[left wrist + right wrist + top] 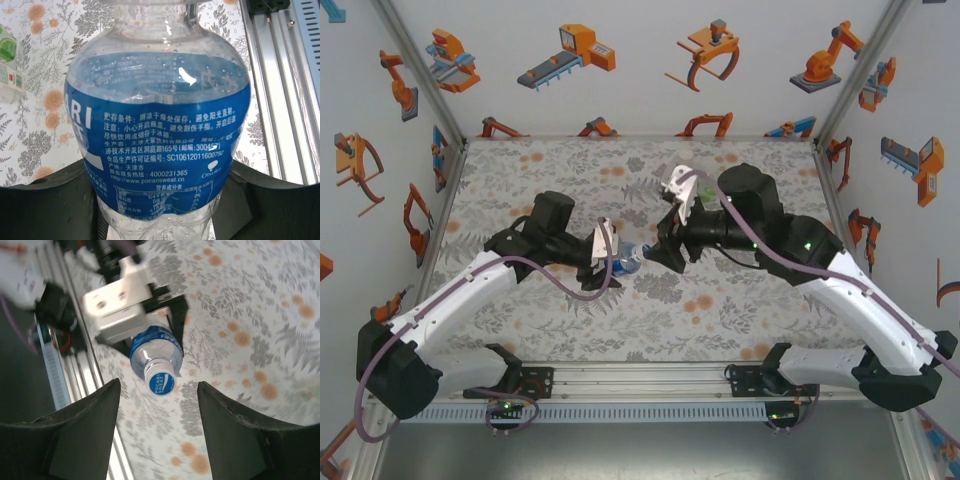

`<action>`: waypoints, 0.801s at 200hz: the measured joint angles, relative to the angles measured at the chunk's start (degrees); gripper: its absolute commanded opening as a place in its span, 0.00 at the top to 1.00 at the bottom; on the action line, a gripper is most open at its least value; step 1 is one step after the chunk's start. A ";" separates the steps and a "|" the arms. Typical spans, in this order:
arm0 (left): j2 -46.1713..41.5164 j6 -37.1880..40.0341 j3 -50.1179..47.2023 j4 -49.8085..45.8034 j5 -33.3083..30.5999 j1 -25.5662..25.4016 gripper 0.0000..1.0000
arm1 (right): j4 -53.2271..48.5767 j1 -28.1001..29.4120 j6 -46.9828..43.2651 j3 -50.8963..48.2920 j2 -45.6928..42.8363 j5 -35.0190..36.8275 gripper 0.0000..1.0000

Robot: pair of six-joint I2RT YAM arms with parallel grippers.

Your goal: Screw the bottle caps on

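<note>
Bottle: a clear, round-shouldered plastic bottle (160, 90) with a glossy blue label (165, 145) printed in white Chinese text and a dimpled lower body. It is held on its side over the middle of the table (570, 330), neck toward the right edge. Whether it holds liquid cannot be told.
Cap: a small round white cap (161, 381) with a blue top and white lettering sits on the bottle's neck. How far it is screwed down cannot be told.
Left arm: the left arm (470, 290) stretches from the near-left corner toward the centre, forearm low.
Left gripper: the left gripper (616, 266) is clenched on the bottle's body, with dark matte pads (45, 200) pressing its two sides.
Right arm: the right arm (840, 280) reaches in from the near-right corner, elbow bent, wrist aimed at the cap end.
Right gripper: the right gripper (662, 252) is released. Its black wedge-shaped fingers (85, 430) are spread with nothing between them, near the cap but apart from it.
Table: flat, covered in a grey leaf and orange-flower print. A ribbed aluminium rail (640, 378) runs along its near edge.
</note>
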 measured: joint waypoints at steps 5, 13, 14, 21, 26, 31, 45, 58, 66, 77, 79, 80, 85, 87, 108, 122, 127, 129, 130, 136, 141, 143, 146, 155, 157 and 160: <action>-0.07 0.26 0.02 -0.26 0.15 -0.11 1.00 | -0.81 0.00 -2.84 0.24 0.07 -1.51 0.45; -0.26 0.66 0.00 -0.68 0.24 -0.24 1.00 | -1.73 0.00 -7.21 0.35 0.11 -3.87 0.45; -0.28 0.74 0.00 -0.74 0.24 -0.28 1.00 | -1.90 0.00 -7.89 0.35 0.11 -4.24 0.46; -0.48 0.98 0.00 -1.01 0.31 -0.42 1.00 | -2.56 0.00 -11.02 0.35 0.22 -5.92 0.46; -0.59 1.14 0.00 -1.22 0.39 -0.44 1.00 | -2.86 0.00 -13.00 0.28 0.33 -6.95 0.46; -0.70 1.29 0.00 -1.40 0.50 -0.46 1.00 | -3.04 0.00 -14.75 0.22 0.44 -7.76 0.46; -0.83 1.66 0.00 -1.88 0.81 -0.55 1.00 | -3.19 0.00 -19.10 -0.31 0.81 -9.84 0.46; -0.83 1.99 0.00 -2.08 0.87 -0.66 1.00 | -3.48 0.00 -21.77 -0.37 1.46 -10.93 0.47; -0.83 2.16 0.02 -2.21 0.94 -0.74 1.00 | -3.39 0.00 -22.95 -0.48 1.90 -11.30 0.47; -0.83 2.36 0.02 -2.34 1.07 -0.85 1.00 | -3.37 0.00 -24.11 -0.81 2.40 -11.54 0.48; -0.83 2.38 0.00 -2.36 1.09 -0.85 1.00 | -3.32 0.00 -24.35 -0.94 2.49 -11.56 0.48; -0.83 2.38 0.00 -2.36 1.09 -0.85 1.00 | -3.30 0.00 -24.41 -0.96 2.51 -11.56 0.48; -0.83 2.40 0.00 -2.36 1.11 -0.87 1.00 | -3.34 0.00 -24.79 -1.14 2.73 -11.61 0.48; -0.83 2.43 0.02 -2.36 1.11 -0.87 1.00 | -3.34 0.02 -24.92 -1.25 2.82 -11.67 0.48; -0.83 2.54 0.02 -2.40 1.16 -0.96 1.00 | -3.30 0.04 -25.94 -2.16 3.58 -11.74 0.50; -0.83 2.56 0.02 -2.40 1.20 -1.07 1.00 | -3.30 0.07 -26.27 -2.89 3.78 -11.74 0.54; -0.83 2.56 0.02 -2.40 1.22 -1.14 1.00 | -3.30 0.07 -26.36 -3.17 3.78 -11.72 0.55; -0.83 2.56 0.02 -2.43 1.22 -1.16 1.00 | -3.30 0.07 -26.36 -3.26 3.78 -11.72 0.56; -0.83 2.56 0.00 -2.43 1.22 -1.18 1.00 | -3.30 0.07 -26.38 -3.28 3.78 -11.72 0.56; -0.83 2.56 0.02 -2.45 1.27 -1.20 1.00 | -3.30 0.09 -26.40 -3.52 3.78 -11.72 0.57; -0.83 2.58 0.00 -2.47 1.27 -1.22 1.00 | -3.21 0.11 -26.45 -3.72 3.78 -11.72 0.59; -0.83 2.56 0.00 -2.49 1.27 -1.22 1.00 | -3.19 0.11 -26.47 -3.80 3.78 -11.72 0.59; -0.83 2.56 0.00 -2.49 1.27 -1.22 1.00 | -3.10 0.11 -26.53 -3.89 3.76 -11.69 0.60; -0.83 2.60 0.02 -2.58 1.29 -1.22 1.00 | -2.84 0.11 -26.58 -4.20 3.76 -11.63 0.63; -0.83 2.60 0.02 -2.62 1.29 -1.22 1.00 | -2.78 0.11 -26.58 -4.24 3.76 -11.63 0.64; -0.83 2.60 0.00 -2.71 1.29 -1.22 1.00 | -2.62 0.11 -26.62 -4.31 3.76 -11.54 0.65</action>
